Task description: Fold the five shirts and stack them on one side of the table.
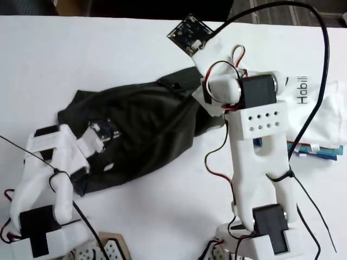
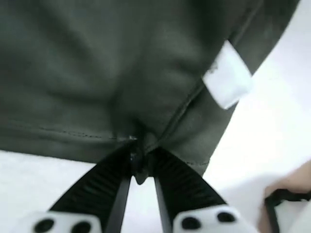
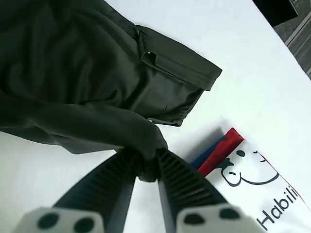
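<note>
Overall: a dark shirt (image 1: pixel 146 130) lies loosely spread across the middle of the white table (image 1: pixel 81 54), between the two arms.
Dark shirt: it is rumpled and unfolded, and it runs at a slant from the left arm's side up toward the far edge by the right arm.
Left gripper (image 2: pixel 138 165): its black ribbed jaws are pressed together on the stitched hem of the dark shirt, with a little cloth bunched between the tips.
Right gripper (image 3: pixel 148 167): its jaws are closed on a thick fold of the same shirt at the edge nearest the stack, and the cloth hangs over the tips.
Sleeve (image 3: pixel 180 68): a short sleeve with a hemmed cuff lies flat on the table beyond the right gripper.
White tag (image 2: pixel 226 80): a small label sits on the dark cloth close to the hem, just beside the left gripper's hold.
White shirt (image 1: pixel 325 108): it is folded and printed, and it rests on the right arm's side of the table, apart from the dark shirt.
Red shirt (image 3: pixel 218 155) and blue shirt (image 3: pixel 204 158): their folded edges stick out from under the white shirt.
Cable (image 1: pixel 320 65): a black lead arcs over the right arm and crosses above the white shirt.
</note>
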Action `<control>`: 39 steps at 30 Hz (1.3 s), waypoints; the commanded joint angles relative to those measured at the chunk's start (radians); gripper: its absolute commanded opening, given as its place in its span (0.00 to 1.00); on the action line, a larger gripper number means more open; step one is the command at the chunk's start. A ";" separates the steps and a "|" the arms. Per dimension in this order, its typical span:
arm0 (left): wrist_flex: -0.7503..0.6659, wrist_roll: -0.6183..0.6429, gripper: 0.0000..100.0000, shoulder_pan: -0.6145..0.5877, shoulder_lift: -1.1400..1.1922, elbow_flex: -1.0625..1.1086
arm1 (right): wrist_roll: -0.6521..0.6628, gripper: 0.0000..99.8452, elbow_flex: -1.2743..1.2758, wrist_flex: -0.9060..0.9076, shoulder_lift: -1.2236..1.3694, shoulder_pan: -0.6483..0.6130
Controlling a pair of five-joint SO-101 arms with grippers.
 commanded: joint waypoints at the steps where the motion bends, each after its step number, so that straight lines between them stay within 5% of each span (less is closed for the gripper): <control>1: 0.049 0.071 0.03 0.008 -0.040 -0.073 | 0.003 0.02 -0.003 -0.013 -0.010 0.008; 15: 0.586 0.120 0.03 -0.008 -0.040 -0.786 | -0.005 0.02 -0.153 -0.226 0.113 0.028; 28: 0.600 0.287 0.03 -0.118 -0.155 -1.267 | 0.005 0.02 -0.827 0.039 0.111 0.101; 39: 0.583 0.359 0.03 -0.130 -0.509 -1.310 | 0.080 0.02 -0.956 0.067 -0.067 0.159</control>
